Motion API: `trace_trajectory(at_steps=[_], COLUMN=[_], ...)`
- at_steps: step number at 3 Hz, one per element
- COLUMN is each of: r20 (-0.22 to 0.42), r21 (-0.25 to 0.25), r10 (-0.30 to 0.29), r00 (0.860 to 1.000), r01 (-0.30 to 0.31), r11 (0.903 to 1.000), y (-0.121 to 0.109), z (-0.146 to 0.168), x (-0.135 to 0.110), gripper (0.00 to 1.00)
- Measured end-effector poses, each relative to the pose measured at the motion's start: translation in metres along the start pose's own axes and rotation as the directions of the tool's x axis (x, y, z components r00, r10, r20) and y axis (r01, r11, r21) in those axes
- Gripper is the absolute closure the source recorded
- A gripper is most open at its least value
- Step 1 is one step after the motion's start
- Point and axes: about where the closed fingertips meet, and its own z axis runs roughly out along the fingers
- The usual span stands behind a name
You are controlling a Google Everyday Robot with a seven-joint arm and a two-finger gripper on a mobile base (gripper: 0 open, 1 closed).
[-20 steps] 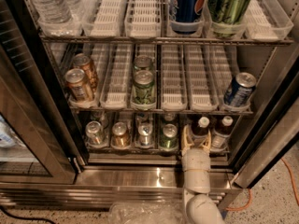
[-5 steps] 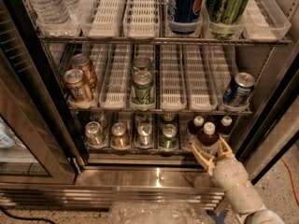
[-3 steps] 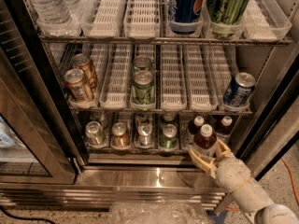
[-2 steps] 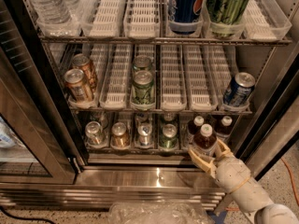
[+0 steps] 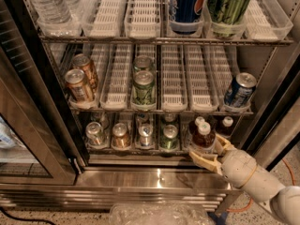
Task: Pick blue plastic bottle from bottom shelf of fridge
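The blue plastic bottle [image 5: 204, 138], white-capped and dark brown inside, is upright at the front of a right-hand lane of the bottom shelf [image 5: 136, 159] of the fridge [image 5: 159, 182]. It has not been drawn out over the steel sill. A second white-capped bottle [image 5: 198, 121] stands close behind it, and a third [image 5: 227, 123] stands one lane to the right, further back in the shadow.

The pincer [image 5: 206, 148] is at the bottle's lower half, reaching in from the lower right. Its pale yellow fingers [image 5: 204, 159] are at the bottle, one low across the front and left of the base and the other just beside the right flank, so the bottle sits between them. Whether either finger presses on the plastic cannot be told. The white arm [image 5: 248, 175] slants away behind the pincer toward the lower right corner.

So the approach and the lining-up look done, but whether the grasp itself is done too cannot be told. What is left, by my reading, is to be sure of the grip on the body, raise the bottle enough to clear the sill, and bring it out without knocking the bottle behind it.

To the left on the same shelf four cans [image 5: 146, 134] stand in neighbouring lanes, well clear of the pincer. The glass door [image 5: 28, 139] hangs open at the left.
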Motion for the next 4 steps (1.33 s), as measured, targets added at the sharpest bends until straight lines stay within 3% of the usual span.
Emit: trace_trajectory(at_steps=[1, 2, 3, 4], r20=[-0.038, -0.081, -0.112, -0.113], r21=[-0.158, -0.319, -0.411, -0.428], r10=[-0.005, -0.017, -0.027, -0.023], r00=[0.999, 0.997, 0.993, 0.993], r01=[-0.001, -0.01, -0.022, -0.028], r11=[0.9874, 0.9476, 0.9113, 0.9035], y=[0.015, 0.042, 0.062, 0.072], z=[0.001, -0.004, -0.013, -0.023], x=[-0.011, -0.019, -0.03, -0.052], gripper=[1.0, 1.0, 1.0, 1.0])
